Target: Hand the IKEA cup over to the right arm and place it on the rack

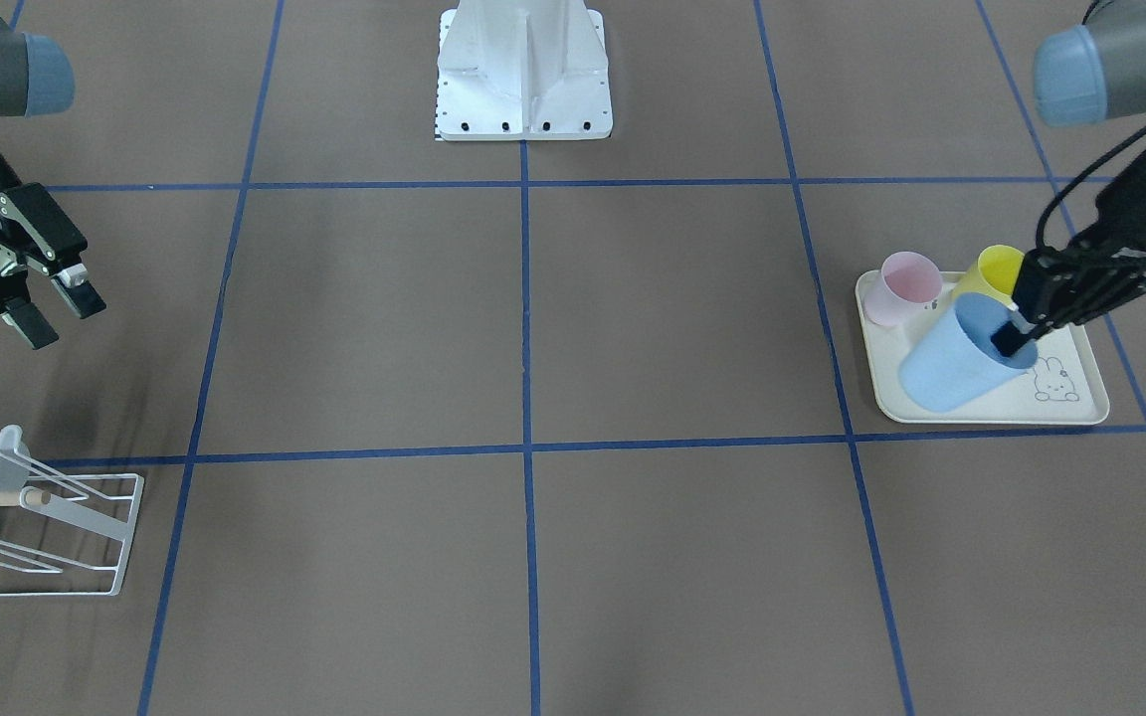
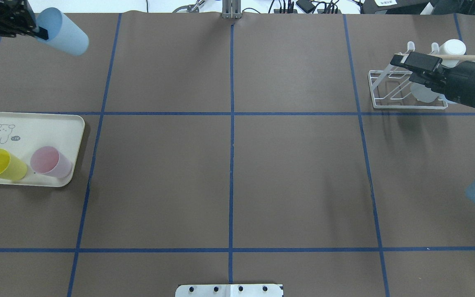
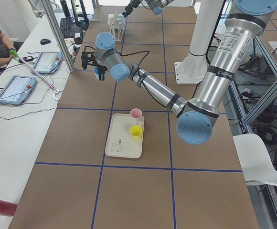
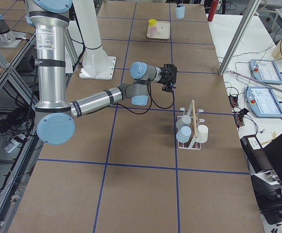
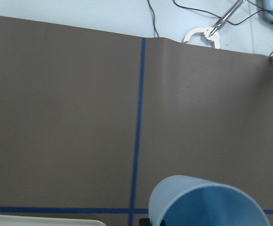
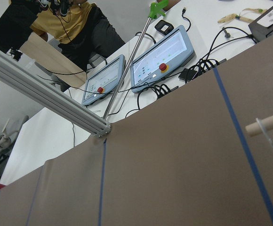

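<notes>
pale blue cup [image 1: 961, 358] aloft, tilted, its rim pinched by left gripper [image 1: 1013, 336], one finger inside.
raised off the cream tray [image 1: 1080, 406] holding yellow cup [image 1: 997, 268] and pink cup [image 1: 906, 286]; right gripper [image 1: 61, 316] spread wide, above the table on the side of the white wire rack [image 1: 86, 517].

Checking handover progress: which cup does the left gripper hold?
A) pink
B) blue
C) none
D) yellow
B: the left gripper pinches the rim of the blue cup, held away from the tray, where the yellow cup and pink cup stand.
</notes>
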Available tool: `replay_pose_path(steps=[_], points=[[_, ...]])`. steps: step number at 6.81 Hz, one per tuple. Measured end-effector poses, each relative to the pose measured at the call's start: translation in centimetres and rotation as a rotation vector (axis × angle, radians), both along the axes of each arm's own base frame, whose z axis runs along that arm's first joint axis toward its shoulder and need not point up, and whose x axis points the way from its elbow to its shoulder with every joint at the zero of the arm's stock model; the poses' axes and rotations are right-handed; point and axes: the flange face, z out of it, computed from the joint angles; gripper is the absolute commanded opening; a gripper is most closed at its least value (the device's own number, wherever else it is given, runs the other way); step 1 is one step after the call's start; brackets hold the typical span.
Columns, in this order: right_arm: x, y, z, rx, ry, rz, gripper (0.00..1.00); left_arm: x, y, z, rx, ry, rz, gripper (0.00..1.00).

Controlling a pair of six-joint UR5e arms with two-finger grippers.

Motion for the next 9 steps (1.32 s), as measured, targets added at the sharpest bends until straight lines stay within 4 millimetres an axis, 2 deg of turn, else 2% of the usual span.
replay_pose_path(steps=[3, 5, 6, 7, 8, 9], points=[[-2.4, -0.3, -4.5, -0.048, -0.190, -0.029, 1.00, 8.3, 5.0, -4.7, -0.086, 0.382, -0.082, 0.00], [-4.8, -0.6, -8.1, -0.060, -0.296, -0.043, 1.00, 14.5, 7.1, -6.6, -0.169, 0.662, -0.175, 0.00], [-7.4, 0.0, -10.3, -0.053, -0.349, -0.040, 1.00, 17.0, 6.9, -6.7, -0.212, 0.812, -0.218, 0.00], [-10.0, 1.2, -12.0, -0.042, -0.406, -0.033, 1.00, 18.4, 6.2, -6.3, -0.268, 0.947, -0.238, 0.00], [-12.0, 2.2, -13.5, -0.035, -0.470, -0.035, 1.00, 19.0, 5.6, -5.9, -0.329, 1.054, -0.243, 0.00], [-13.3, 2.7, -14.9, -0.033, -0.519, -0.043, 1.00, 19.2, 5.2, -6.5, -0.378, 1.130, -0.245, 0.00]])
